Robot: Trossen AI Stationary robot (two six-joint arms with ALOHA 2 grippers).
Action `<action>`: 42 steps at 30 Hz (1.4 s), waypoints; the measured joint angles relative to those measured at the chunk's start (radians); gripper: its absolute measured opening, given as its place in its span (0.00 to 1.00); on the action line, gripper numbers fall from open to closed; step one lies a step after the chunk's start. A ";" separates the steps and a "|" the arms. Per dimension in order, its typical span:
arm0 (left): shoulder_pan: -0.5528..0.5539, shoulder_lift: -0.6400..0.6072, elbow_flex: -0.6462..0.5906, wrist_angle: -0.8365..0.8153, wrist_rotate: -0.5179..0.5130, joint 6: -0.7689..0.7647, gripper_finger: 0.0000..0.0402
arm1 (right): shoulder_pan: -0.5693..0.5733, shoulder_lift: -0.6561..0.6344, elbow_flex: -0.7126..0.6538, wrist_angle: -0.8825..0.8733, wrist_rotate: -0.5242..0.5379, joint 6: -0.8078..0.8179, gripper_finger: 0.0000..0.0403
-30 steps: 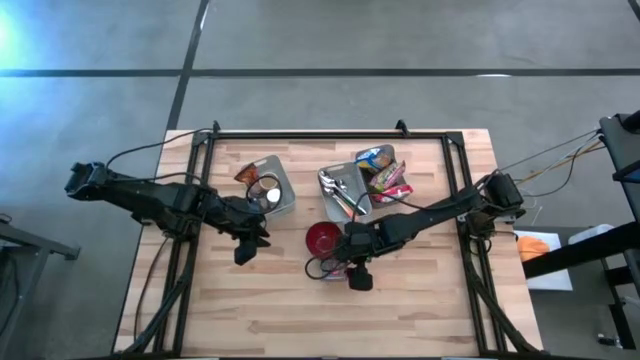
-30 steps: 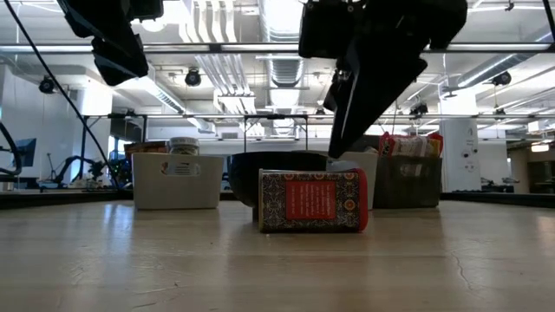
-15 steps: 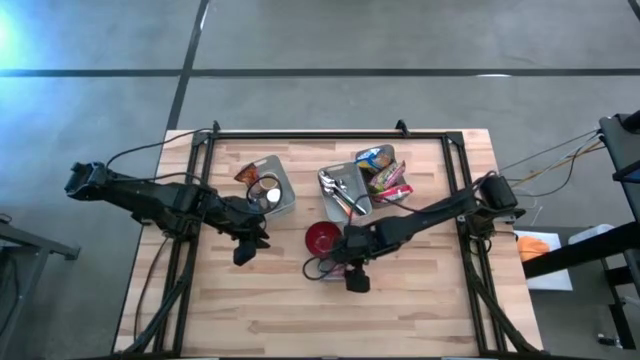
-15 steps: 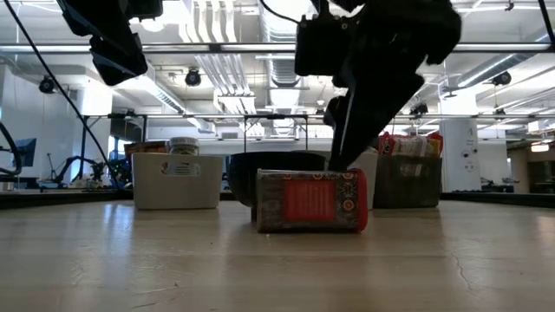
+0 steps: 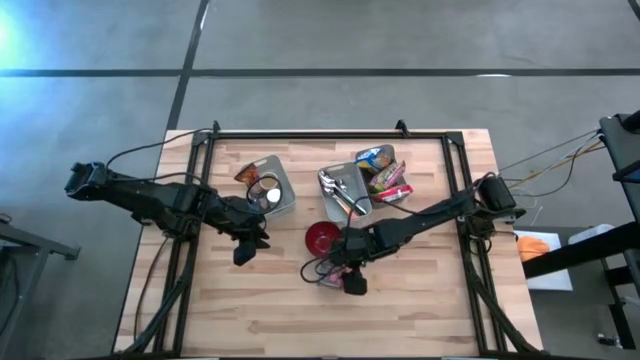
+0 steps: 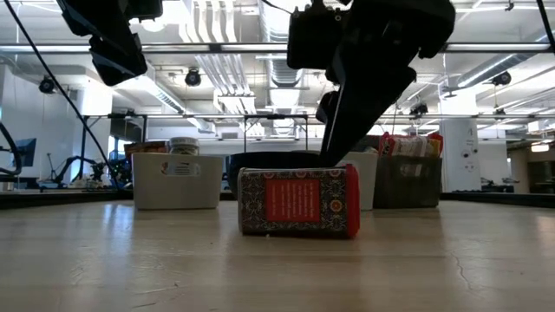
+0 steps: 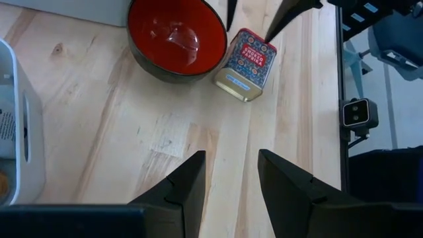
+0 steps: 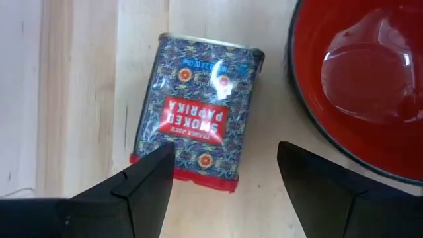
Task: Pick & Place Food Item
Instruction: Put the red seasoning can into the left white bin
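A smoked-paprika tin [image 8: 195,129], blue-patterned with a red label, lies flat on the wood just in front of the red bowl [image 5: 322,238]. The tin also shows in the low view [image 6: 297,201] and the left wrist view [image 7: 246,64]. My right gripper [image 8: 225,155] slants down over the tin's red-edged end, open. One finger is at the tin and the other over bare wood beside the bowl [image 8: 370,73]. My left gripper [image 7: 231,158] hangs open above the table to the bowl's left [image 5: 243,250], with nothing between its fingers. My right gripper meets the tin with one finger [image 8: 142,182] only, at a corner of the red-edged end [image 8: 142,157], jaws open. The fingers slant down from the table's right side. The tin rests on its broad side on the table. The other finger [image 8: 324,178] touches nothing.
A white bin with jars [image 5: 268,186] stands at the back left. Two bins with utensils [image 5: 343,190] and snack packets [image 5: 382,172] stand behind the bowl. Bare wood lies toward the near edge [image 5: 330,320].
The tin has slid a little toward the table's left and near edges, still lying flat. My right gripper has followed it the same way and sunk slightly, staying open.
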 joint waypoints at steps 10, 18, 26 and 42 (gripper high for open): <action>0.000 0.000 0.000 0.000 0.000 -0.015 0.36 | 0.084 0.002 0.016 0.009 0.084 0.068 0.65; 0.000 0.000 0.000 0.000 0.001 -0.019 0.36 | 0.100 0.002 0.019 0.011 0.195 0.157 0.65; 0.000 0.000 0.000 0.001 0.000 -0.027 0.36 | 0.106 0.002 0.019 0.053 0.217 0.177 0.65; 0.000 0.000 0.000 0.001 0.011 -0.041 0.36 | 0.102 0.002 0.033 0.064 0.198 0.222 0.66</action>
